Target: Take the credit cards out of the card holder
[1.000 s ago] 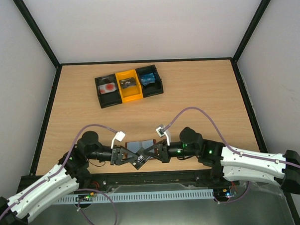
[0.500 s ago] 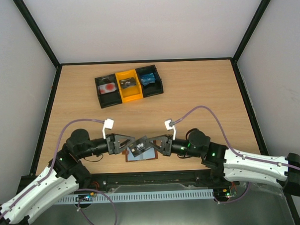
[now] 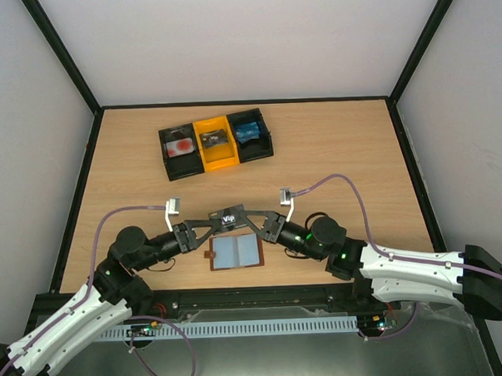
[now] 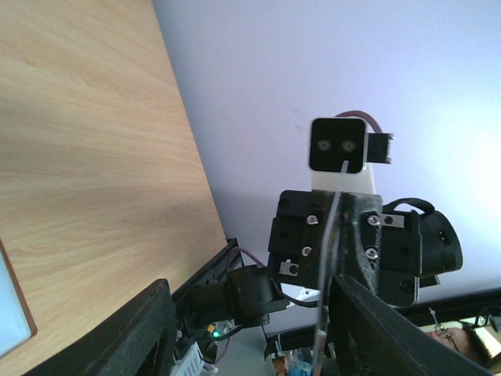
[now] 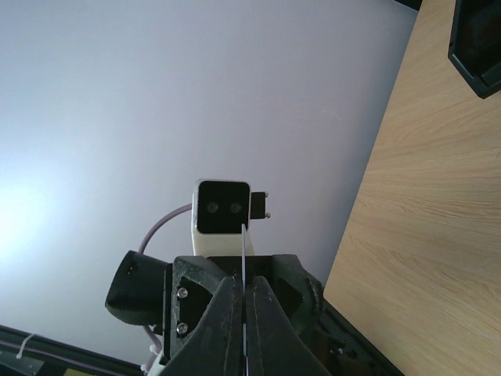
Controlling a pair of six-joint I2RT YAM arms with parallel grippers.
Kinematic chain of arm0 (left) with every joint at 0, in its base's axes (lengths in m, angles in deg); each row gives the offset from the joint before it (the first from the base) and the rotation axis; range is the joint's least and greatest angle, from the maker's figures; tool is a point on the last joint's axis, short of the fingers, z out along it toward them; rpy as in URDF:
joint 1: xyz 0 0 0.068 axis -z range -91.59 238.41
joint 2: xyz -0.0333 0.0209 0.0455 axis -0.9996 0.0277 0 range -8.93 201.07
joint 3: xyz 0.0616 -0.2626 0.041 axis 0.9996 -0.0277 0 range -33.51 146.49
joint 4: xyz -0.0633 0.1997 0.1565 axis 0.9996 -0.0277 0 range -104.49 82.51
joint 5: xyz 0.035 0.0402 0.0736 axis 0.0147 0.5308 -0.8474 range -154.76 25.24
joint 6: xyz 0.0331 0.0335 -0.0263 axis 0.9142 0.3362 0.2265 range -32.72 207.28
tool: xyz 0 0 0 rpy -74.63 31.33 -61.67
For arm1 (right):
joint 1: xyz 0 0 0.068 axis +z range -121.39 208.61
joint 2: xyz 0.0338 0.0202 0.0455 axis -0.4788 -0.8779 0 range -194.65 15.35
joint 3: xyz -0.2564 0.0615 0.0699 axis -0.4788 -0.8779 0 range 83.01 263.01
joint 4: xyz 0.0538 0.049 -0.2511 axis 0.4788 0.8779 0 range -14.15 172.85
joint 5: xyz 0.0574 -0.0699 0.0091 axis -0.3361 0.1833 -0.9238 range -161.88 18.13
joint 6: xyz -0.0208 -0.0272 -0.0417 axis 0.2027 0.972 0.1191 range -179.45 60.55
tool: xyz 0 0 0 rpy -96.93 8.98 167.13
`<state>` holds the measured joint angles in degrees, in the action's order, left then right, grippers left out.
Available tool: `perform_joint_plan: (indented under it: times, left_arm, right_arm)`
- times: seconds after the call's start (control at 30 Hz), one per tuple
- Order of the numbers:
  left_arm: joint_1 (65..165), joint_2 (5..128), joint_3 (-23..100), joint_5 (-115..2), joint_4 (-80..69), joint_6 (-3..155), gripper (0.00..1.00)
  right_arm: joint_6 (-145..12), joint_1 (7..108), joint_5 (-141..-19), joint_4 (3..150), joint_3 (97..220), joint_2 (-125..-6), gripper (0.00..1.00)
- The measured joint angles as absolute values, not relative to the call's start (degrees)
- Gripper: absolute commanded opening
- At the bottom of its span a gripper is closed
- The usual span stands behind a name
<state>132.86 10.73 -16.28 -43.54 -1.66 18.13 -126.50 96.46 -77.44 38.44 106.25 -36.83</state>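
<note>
Right, the action is up in the air over the near side of the counter (image 3: 333, 159). A dark card (image 3: 229, 216) with white lettering on it hangs between the two arms, well clear of the wood. The right gripper (image 3: 251, 219) has it: in the right wrist view the fingers (image 5: 262, 329) are pressed together with the card running edge-on straight up between them, a thin pale line.

Across from it, the left gripper (image 3: 209, 223) stands spread. In its own wrist view the two fingers (image 4: 149, 333) sit far apart at the bottom of the picture, and the card's edge comes in between them, closer to the finger on the right of that picture. Whether it touches that finger, I cannot tell.

Down below, the card holder (image 3: 235, 253) lies open and flat on the counter, grey-blue panels up, a small brown tab on its left edge. It sits just nearer the arm bases than the raised card, and neither gripper touches it. One corner of it peeks in at the lower left of the left wrist view.

Farther back, well apart from all this, sits the three-bin tray (image 3: 220, 163): black, yellow, black. A blue card (image 3: 248, 130) lies in the right-hand bin, a dark thing in the yellow one, and something pale with a red spot in the left.
</note>
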Motion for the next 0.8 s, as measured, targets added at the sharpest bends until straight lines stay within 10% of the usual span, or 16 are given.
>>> perform_joint_plan:
  times: [0.57,0.8]
  left_arm:
    - [132.86,10.56,-18.75,-43.37,5.79,14.27,0.03]
    - [132.86,10.49,-19.27,-43.39,7.65,13.83,0.02]
  right_arm:
    - [-128.64,96.46,-73.55,36.76,106.19,-37.16,0.02]
    - [-129.14,96.46,-72.59,36.80,105.64,-37.23,0.04]
